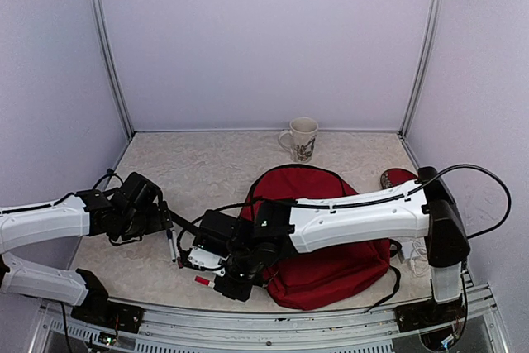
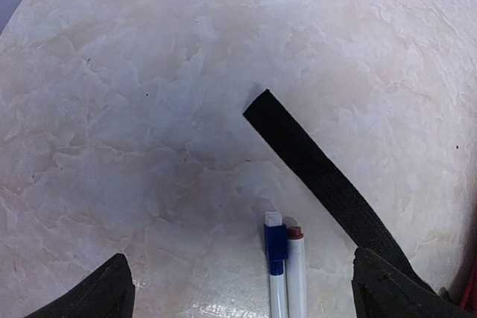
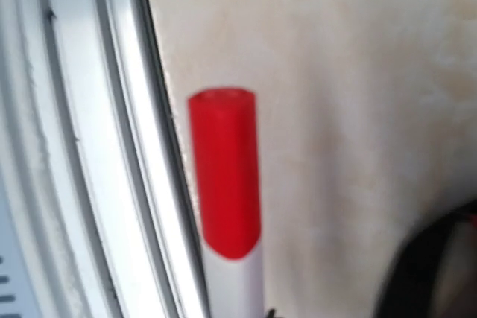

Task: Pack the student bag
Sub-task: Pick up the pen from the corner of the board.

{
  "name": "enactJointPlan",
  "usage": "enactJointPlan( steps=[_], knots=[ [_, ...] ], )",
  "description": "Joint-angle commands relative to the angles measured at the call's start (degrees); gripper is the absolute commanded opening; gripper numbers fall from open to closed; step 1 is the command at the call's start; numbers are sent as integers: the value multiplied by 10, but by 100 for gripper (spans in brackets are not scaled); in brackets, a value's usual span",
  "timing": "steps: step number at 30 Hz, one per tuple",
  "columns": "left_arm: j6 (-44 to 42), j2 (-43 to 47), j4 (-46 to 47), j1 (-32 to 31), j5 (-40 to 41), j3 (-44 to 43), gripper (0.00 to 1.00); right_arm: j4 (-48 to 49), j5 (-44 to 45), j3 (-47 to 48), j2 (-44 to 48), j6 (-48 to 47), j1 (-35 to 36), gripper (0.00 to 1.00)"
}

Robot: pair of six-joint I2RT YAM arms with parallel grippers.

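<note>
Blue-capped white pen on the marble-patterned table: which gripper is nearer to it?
Left. The left gripper hangs open over the blue-capped white pen, one finger on each side. The right gripper is farther off, at the table's near edge, shut on a red-capped white marker.

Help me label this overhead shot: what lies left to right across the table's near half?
In order: left hand, red-capped marker, right hand holding it, student bag.

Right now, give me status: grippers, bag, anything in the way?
Left gripper open above blue-capped pen. Right gripper shut on red-capped marker, left of student bag. Black strap lies beside that pen.
</note>
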State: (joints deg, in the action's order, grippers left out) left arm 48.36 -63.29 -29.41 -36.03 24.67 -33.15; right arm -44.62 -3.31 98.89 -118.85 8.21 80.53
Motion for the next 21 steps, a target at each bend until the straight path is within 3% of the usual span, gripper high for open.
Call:
enactJointPlan(
  steps=[1,8,12,16,21],
  knots=[
    [-7,-4,1,5,2,4,99,77,-29,-48,88,4,-49,0],
    [-61,-6,78,-1,-77,-4,99,164,-53,-219,250,3,-208,0],
    [-100,-20,152,-37,-112,-30,99,258,-85,-333,327,-17,-306,0],
    [-141,-88,207,-72,-143,-79,99,376,-128,-439,386,-58,-377,0],
    [-166,-236,238,-91,-214,-173,99,505,-190,-519,404,-96,-428,0]
  ],
)
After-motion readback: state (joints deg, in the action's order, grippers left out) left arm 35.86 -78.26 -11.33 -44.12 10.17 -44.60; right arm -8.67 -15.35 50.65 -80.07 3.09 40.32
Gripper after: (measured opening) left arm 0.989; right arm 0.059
